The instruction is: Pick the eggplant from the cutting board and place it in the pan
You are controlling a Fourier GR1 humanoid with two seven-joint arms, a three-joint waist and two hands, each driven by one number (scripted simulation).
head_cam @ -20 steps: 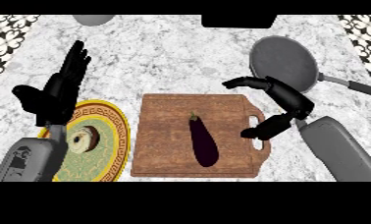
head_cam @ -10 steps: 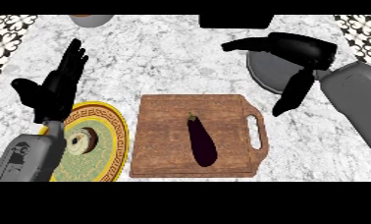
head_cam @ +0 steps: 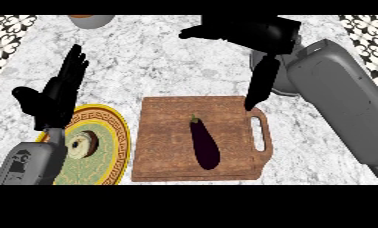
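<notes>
- The eggplant (head_cam: 204,143) is dark purple, long and glossy, with a small green stem at its far end. It lies flat on my cutting board (head_cam: 166,142), right of the middle, running lengthwise away from me.
- The cutting board is brown wood with a slotted handle on its right side.
- The pan (head_cam: 279,89) is grey, mostly hidden behind my right arm, just beyond the board's right corner.

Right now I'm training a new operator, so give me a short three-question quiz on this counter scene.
1. True or false: the eggplant lies on the cutting board.
2. What lies left of the board? A) plate B) kettle C) sponge
3. Fill in: the right hand hangs above the counter, fingers pointing ____.

Key: 1 true; 2 A, the plate; 3 left.
</notes>
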